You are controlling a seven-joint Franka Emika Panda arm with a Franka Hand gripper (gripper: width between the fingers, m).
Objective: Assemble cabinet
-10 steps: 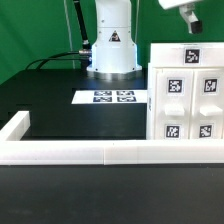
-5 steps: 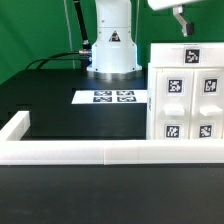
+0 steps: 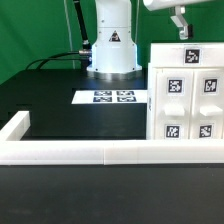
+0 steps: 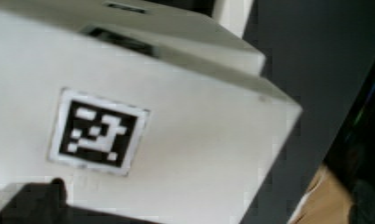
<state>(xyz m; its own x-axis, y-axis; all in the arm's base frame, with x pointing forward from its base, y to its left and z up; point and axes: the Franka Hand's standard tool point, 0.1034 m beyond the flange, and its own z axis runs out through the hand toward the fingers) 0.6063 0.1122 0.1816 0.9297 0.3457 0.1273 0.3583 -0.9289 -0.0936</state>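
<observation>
The cabinet (image 3: pixel 186 98) is a large white box at the exterior view's right, with several tagged panels on its front and one tag on its upper part. My gripper (image 3: pixel 180 22) hangs in the air just above the cabinet's top, touching nothing. In the wrist view the cabinet's white top (image 4: pixel 202 90) with one tag fills the picture. One dark fingertip (image 4: pixel 31 200) shows far out at the edge, so the gripper (image 4: pixel 205 205) stands open with nothing between the jaws. The other finger is not plain to see.
The marker board (image 3: pixel 112 97) lies flat on the black table to the left of the cabinet. A low white rail frame (image 3: pixel 80 152) runs along the front and left edges. The robot base (image 3: pixel 110 45) stands behind the marker board, with cables beside it.
My gripper has moved toward the exterior view's left and a little lower, over the cabinet's top. The cabinet has not moved.
</observation>
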